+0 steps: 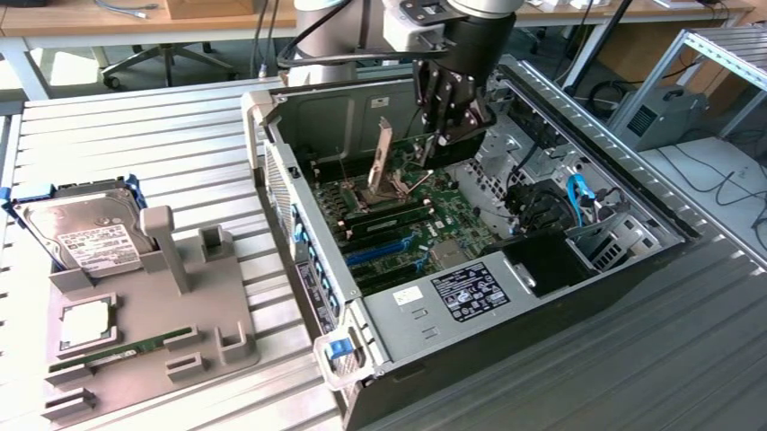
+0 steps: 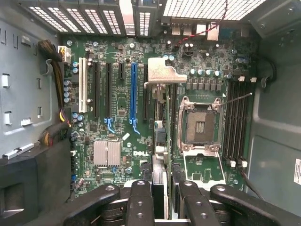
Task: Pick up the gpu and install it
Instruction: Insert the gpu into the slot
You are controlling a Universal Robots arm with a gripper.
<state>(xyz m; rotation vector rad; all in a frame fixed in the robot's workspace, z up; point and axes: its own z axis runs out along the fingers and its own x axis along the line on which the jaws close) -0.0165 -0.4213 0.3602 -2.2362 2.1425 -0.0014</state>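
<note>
The gpu (image 2: 160, 77) is seen edge-on in the wrist view, its silver end bracket toward the case's rear wall and its thin board running back between my fingers (image 2: 141, 200). My gripper (image 2: 162, 188) is shut on the gpu. In the exterior view the gripper (image 1: 454, 135) reaches down into the open computer case (image 1: 480, 296), and the gpu's bracket (image 1: 383, 148) stands upright near the rear wall, over the motherboard (image 1: 408, 229). The card sits between the blue slot (image 2: 133, 94) and the processor socket (image 2: 200, 125). Whether it touches a slot I cannot tell.
The case's walls and drive cage (image 1: 563, 251) close in around the gripper. Blue cables (image 1: 579, 202) hang at the exterior view's right. On the exterior view's left a grey fixture (image 1: 156, 314) carries a silver hard drive (image 1: 84, 238) and a green memory stick (image 1: 126, 353).
</note>
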